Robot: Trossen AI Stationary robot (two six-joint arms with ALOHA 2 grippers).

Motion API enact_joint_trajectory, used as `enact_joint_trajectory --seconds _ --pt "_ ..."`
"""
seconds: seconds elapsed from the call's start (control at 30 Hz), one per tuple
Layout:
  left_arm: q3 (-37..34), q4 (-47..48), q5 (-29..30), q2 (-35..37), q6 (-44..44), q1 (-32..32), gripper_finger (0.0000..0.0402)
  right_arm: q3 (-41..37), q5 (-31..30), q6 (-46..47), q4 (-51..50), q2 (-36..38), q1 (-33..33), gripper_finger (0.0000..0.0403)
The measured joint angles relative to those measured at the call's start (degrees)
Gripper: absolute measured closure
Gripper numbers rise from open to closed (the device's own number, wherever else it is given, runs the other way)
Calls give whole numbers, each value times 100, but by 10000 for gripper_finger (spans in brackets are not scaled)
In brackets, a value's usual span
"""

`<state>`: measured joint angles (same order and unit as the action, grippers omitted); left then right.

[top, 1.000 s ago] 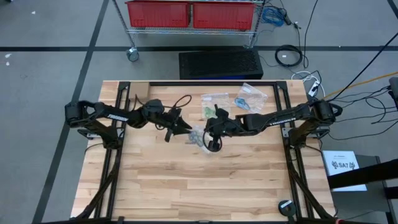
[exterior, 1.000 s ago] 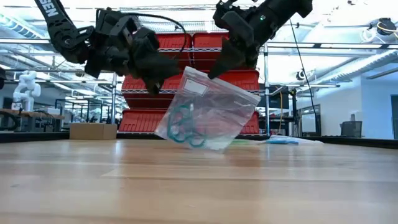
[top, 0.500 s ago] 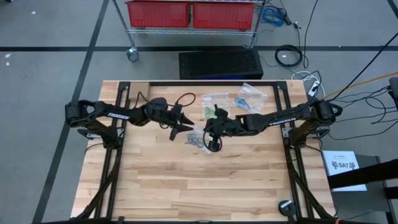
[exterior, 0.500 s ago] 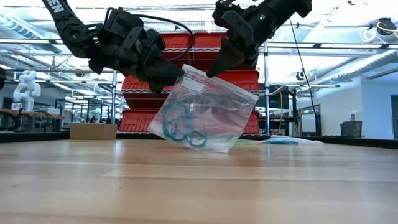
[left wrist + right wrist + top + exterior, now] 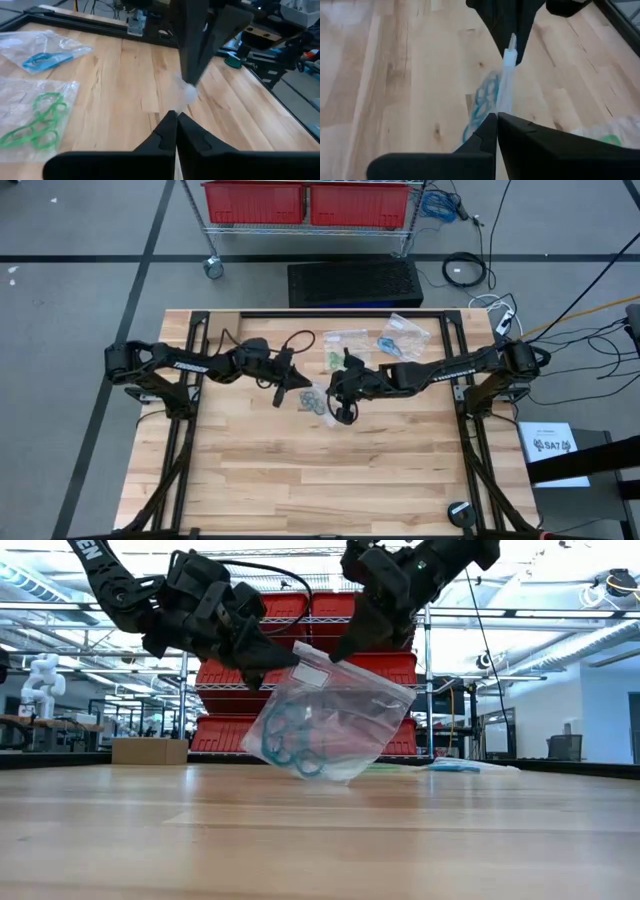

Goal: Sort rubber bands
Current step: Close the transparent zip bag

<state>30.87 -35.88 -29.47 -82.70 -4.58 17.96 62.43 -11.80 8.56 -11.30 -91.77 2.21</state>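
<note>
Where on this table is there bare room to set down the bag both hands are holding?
The near half of the table, from below the held bag to the front edge, is bare wood. The left rear corner behind the left hand is taken by a cardboard box. The back right is crowded: bags of green bands and blue bands lie behind the right hand.

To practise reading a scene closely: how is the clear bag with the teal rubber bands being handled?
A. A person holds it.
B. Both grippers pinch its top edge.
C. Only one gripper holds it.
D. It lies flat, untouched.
B: in the low view the left gripper and right gripper each pinch the top edge of the clear bag, which hangs between them holding teal rubber bands.
</note>
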Motion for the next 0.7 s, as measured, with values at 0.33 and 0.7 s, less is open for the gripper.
enact_joint_trajectory --seconds 0.33,0.7 --pt "0 -104 177 0 234 -13 399 13 136 337 509 149 -140 338" --pt "0 -274 302 0 363 -96 400 9 492 431 929 83 -380 263"
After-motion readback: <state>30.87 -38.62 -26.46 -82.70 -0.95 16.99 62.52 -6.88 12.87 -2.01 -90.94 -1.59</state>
